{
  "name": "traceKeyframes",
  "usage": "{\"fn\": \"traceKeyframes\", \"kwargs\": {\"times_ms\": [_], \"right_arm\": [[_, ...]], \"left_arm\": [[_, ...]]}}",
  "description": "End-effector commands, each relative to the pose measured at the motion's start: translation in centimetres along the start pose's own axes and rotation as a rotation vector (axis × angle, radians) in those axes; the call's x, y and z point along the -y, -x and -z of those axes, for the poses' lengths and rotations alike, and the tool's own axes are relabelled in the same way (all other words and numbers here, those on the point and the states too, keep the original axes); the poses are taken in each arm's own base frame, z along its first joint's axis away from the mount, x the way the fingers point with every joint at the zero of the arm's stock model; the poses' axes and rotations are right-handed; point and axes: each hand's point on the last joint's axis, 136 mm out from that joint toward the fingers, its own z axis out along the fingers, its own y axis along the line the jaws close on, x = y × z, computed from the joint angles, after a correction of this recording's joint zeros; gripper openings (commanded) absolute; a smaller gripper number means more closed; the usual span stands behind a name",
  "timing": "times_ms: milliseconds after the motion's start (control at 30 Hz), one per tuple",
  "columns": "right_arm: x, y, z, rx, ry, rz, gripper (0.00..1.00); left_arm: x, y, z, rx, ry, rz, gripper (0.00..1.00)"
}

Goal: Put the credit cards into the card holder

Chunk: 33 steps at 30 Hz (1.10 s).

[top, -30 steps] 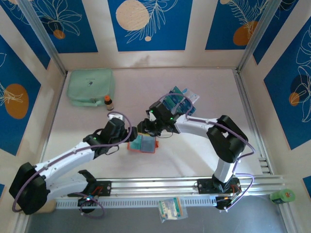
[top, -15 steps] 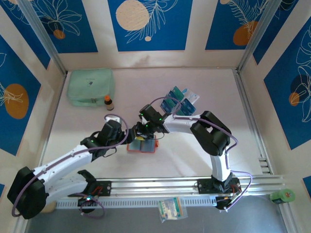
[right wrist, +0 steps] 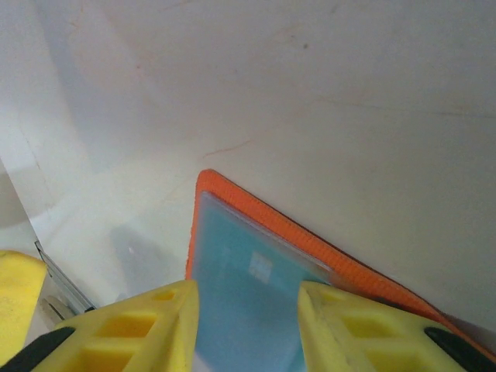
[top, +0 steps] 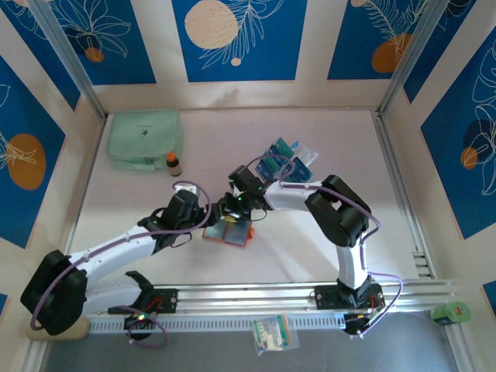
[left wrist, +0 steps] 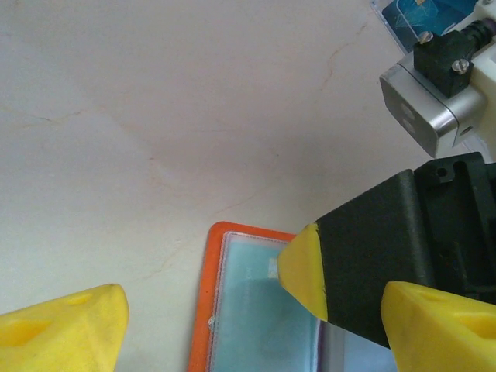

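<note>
Orange card holder (left wrist: 203,310) flat, its teal pocket showing | left hand (left wrist: 254,293) released | right hand (right wrist: 246,298): cannot tell

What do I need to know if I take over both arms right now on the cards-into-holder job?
Left gripper: open, empty, over the card holder's edge.
Right gripper: jaws partly apart over the open holder's teal pocket; grip unclear.
Done: no loose card is seen at the holder, any seating unclear.
Left: the pile of cards on the table beyond the right gripper.
</note>
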Motion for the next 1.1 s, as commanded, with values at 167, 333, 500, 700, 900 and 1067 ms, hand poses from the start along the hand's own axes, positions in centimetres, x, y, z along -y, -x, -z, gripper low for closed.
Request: {"fn": "traceKeyframes", "kwargs": {"times_ms": [167,333,500,700,900,1067], "right_arm": [[-1.9,0.3,4.4,0.064,0.081,0.038,0.4],[-0.5,0.2,5.7,0.086,0.03,0.057,0.4],[1.1,-0.6,7.8,0.122,-0.057,0.112,0.4],[5.1,-2.8,10.4,0.162,-0.266,0.153,0.41],[8.6,-5.3,10.7,0.148,-0.422,0.169,0.47],[10.0,-6.1,9.0,0.118,-0.462,0.17,0.46]], "left_arm": [[-2.6,-4.6,-1.6,-0.156,0.073,-0.016,0.84],[-2.2,-4.2,-1.7,-0.153,0.064,-0.015,0.84],[-1.4,-3.2,-1.3,-0.141,0.051,-0.023,0.84],[-0.4,-1.9,-0.6,-0.119,0.03,-0.036,0.84],[0.8,-0.6,-0.1,-0.101,0.002,-0.046,0.85],[1.6,-0.2,-0.3,-0.115,-0.017,-0.068,0.84]]}}
